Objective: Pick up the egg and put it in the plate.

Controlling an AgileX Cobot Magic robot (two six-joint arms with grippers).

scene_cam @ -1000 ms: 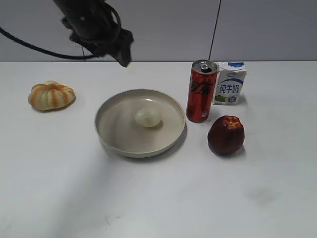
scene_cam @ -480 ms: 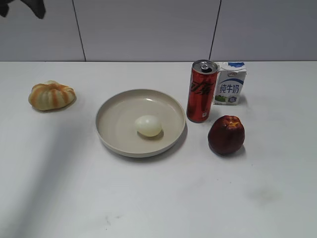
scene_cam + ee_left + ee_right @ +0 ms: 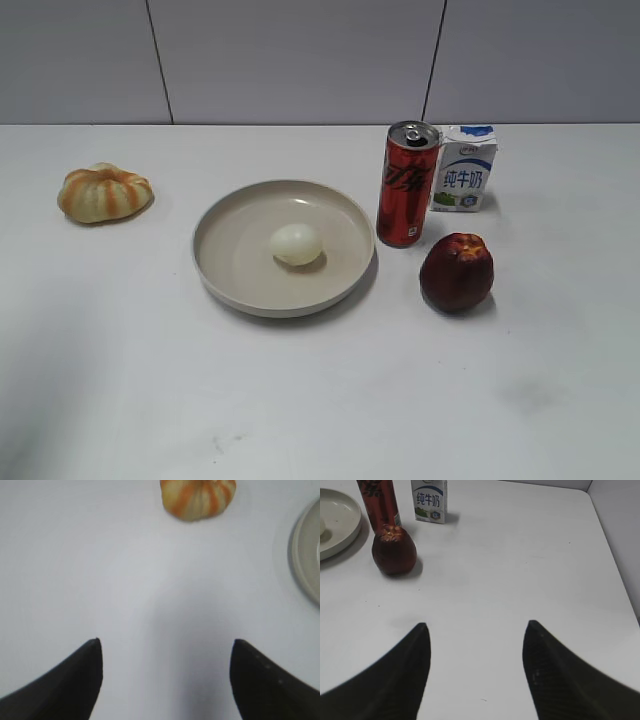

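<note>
Arm gone from view; egg (image 3: 296, 244) rests in plate (image 3: 232, 262) on white table (image 3: 320, 400).

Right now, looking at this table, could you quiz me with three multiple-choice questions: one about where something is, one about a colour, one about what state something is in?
1. Where is the egg?
A. inside the plate
B. beside the milk carton
C. on top of the can

2. What colour is the can?
A. blue
B. red
C. green

3. How does the left gripper stand?
A. shut on the pumpkin-like thing
B. shut on the egg
C. open and holding nothing

Answers:
1. A, the egg lies near the plate's middle, within its rim.
2. B, the can is red, standing upright between the plate and the milk carton.
3. C, the left wrist view shows its two fingers wide apart over bare table, with the pumpkin-like thing far ahead.
</note>
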